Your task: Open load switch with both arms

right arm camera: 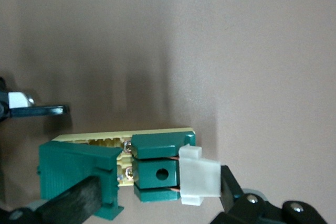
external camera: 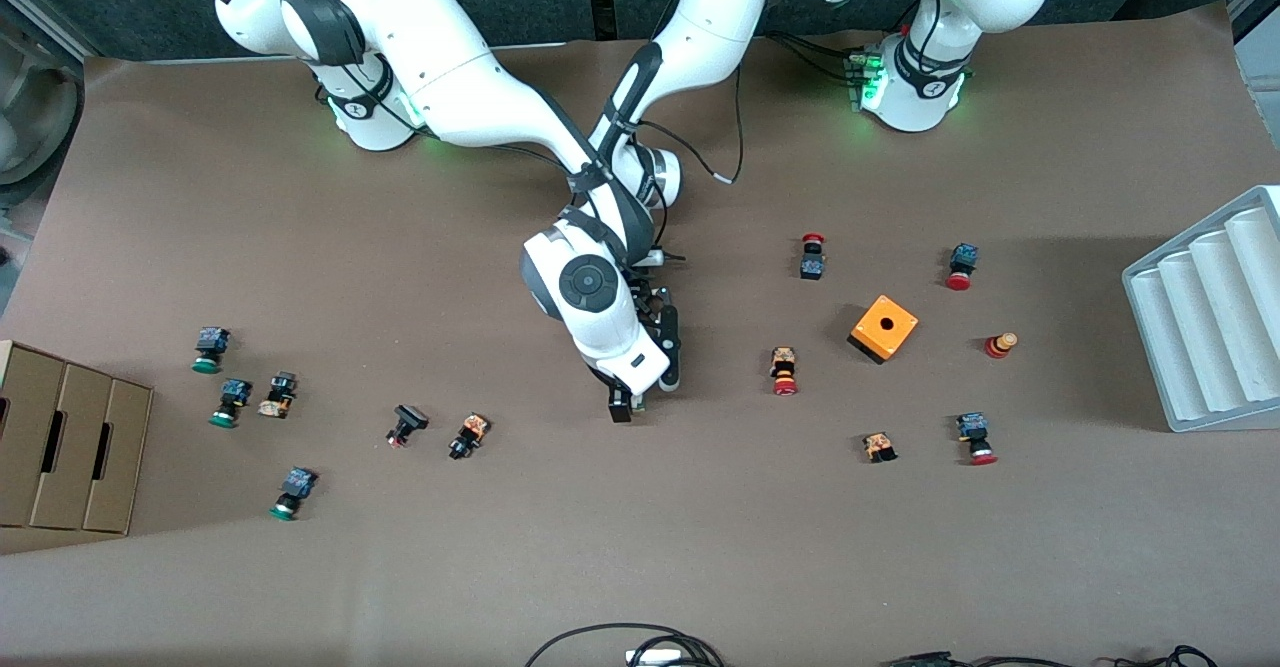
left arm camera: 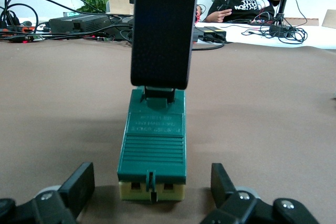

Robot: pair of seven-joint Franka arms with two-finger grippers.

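Both arms reach in to the middle of the table, wrists crossing. The left gripper sits low at the tabletop, fingers spread apart and touching nothing. The right gripper points down, fingers clamped on the load switch.

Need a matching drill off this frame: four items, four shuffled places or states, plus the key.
Items:
1. left gripper
2. right gripper
3. orange cube
4. cardboard box

Places or states:
A. round hole in its top, toward the left arm's end of the table
B. open, fingers either side of the load switch, not touching it
C. at the right arm's end of the table
D. closed on the load switch

Pairs: 1-B, 2-D, 3-A, 4-C
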